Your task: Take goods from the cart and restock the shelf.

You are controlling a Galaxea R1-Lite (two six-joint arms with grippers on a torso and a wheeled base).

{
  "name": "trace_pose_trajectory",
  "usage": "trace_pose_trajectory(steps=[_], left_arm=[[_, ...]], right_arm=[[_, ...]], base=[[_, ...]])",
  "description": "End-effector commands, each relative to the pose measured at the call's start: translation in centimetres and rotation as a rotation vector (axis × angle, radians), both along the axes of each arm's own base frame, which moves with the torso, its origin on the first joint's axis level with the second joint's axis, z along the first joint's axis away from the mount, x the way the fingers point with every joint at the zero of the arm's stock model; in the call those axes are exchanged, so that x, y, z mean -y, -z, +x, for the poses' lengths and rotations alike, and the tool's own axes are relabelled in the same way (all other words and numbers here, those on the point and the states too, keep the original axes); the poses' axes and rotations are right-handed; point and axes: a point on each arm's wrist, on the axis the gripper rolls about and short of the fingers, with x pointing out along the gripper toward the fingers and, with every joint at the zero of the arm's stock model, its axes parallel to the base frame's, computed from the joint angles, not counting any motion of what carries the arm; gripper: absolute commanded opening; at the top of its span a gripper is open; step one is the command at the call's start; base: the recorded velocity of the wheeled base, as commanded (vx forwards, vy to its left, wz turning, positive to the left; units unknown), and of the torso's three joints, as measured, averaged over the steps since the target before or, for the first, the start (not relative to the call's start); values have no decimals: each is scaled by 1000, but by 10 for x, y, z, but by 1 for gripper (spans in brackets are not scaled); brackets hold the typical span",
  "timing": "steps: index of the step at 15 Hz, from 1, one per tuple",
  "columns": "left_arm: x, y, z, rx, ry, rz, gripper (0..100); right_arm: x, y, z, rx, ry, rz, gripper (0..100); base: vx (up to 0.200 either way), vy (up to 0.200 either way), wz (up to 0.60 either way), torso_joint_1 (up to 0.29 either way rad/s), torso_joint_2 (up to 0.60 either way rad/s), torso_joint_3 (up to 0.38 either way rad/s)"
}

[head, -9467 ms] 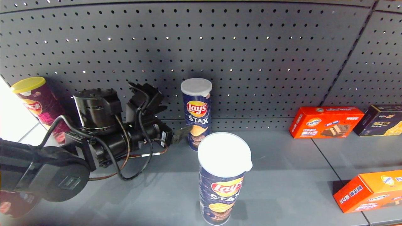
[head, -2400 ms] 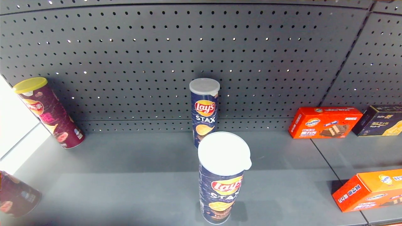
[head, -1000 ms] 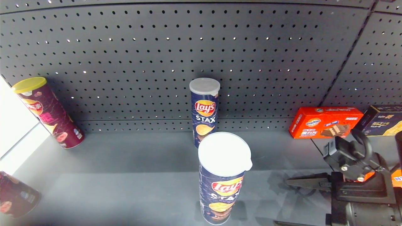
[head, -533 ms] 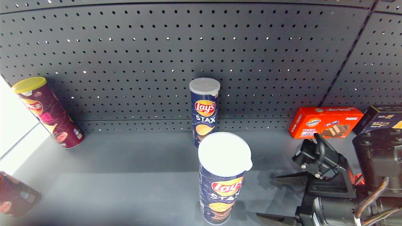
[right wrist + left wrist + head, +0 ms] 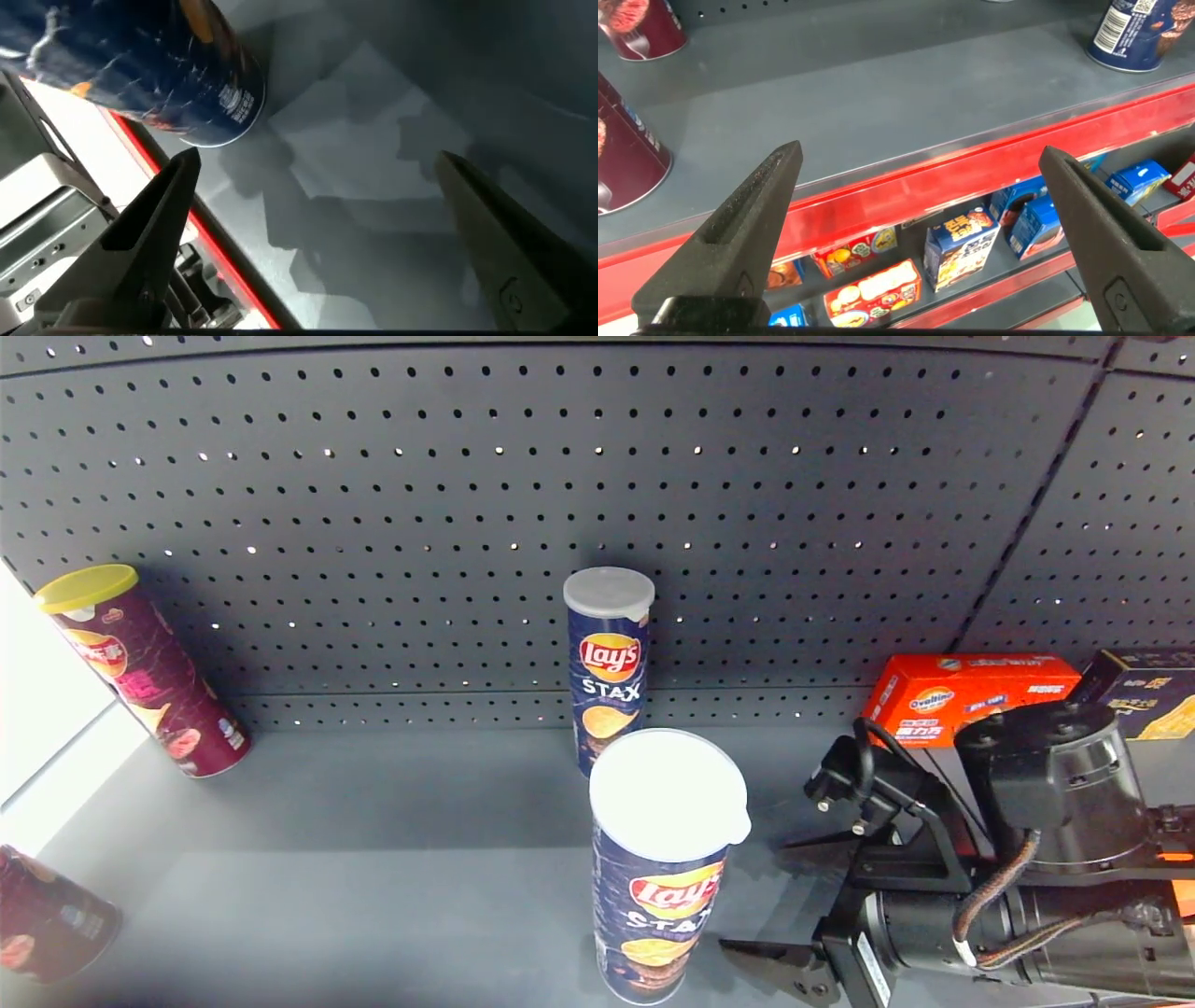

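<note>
While spread, tool [image 5: 756, 896] seemingly beside can [image 5: 656, 905]

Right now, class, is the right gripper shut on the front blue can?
No, the right gripper stands open beside the front blue can, holding nothing.

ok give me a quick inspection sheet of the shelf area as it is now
surface: grey shelf, bare between the goods
job's things: front blue can near the front edge, back blue can by the wall; maroon can far left at the back, second maroon can at the left front; orange box and dark box at the right back
clutter: nothing seen
grippers: right gripper open, empty, just right of the front blue can; left gripper open, empty, before the shelf's red edge
cables: black cable along the right wrist
surroundings: pegboard behind; small cartons on the level below
</note>
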Motion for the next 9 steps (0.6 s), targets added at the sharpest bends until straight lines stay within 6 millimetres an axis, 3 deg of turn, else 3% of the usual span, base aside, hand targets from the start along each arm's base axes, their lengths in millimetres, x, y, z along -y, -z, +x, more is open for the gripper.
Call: trace_pose_trajectory(steps=[1,9], left_arm=[[0,0,0,-1,0,0,100],[0,0,0,-3,-2,-4,100]], right_arm=[[-7,1,6,-5,-4,-5,100],[-20,4,9,-10,-30,-12,100]], base=[[0,0,0,0,0,0],[0,0,0,0,0,0]])
